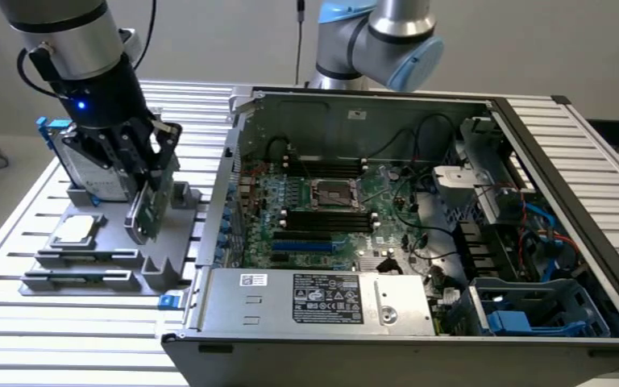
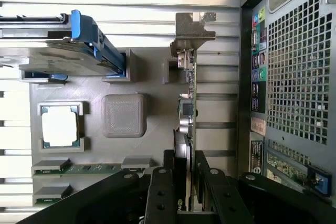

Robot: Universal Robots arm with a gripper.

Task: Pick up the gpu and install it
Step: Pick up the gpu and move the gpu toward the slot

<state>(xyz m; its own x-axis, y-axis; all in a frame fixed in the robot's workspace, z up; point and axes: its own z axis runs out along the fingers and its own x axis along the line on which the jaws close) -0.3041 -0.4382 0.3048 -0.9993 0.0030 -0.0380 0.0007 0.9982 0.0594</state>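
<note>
Pincer tight around upright gpu

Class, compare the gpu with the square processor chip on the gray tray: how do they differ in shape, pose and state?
The gpu is upright; the processor chip lies flat in its recess. The gpu is a long card; the processor chip is a small square. The gripper holds the gpu between its fingers; the processor chip is untouched. Only the processor chip sits on the gray tray.
</note>
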